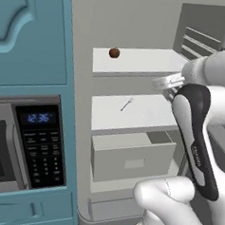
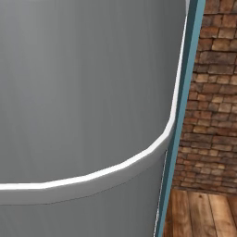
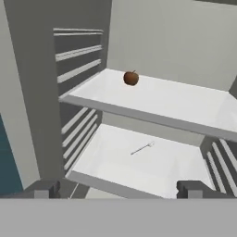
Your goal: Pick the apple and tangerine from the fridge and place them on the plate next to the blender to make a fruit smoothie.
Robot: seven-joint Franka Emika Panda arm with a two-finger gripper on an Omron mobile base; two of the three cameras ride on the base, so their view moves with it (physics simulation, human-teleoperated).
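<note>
Standing with its stem up, the apple (image 3: pixel 131 78) rests on the fridge's upper shelf (image 3: pixel 185 104), well ahead of the released gripper (image 3: pixel 118 189).

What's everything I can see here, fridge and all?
small round dark reddish-brown apple: one, upper fridge shelf, towards its left rear.
thin grey utensil: one, lying on the middle shelf; kind unclear.
tall grey fridge: one, open, pale flat shelves.
box-like grey drawer: one, below the middle shelf.
black microwave: one, lit clock, set in the teal cabinet.
teal cabinet: one, left of the fridge.
brick wall: reddish-brown, far right.
wooden floor: brown, below the wall.
pincer: one, dark tips, open, facing the shelves.
</note>
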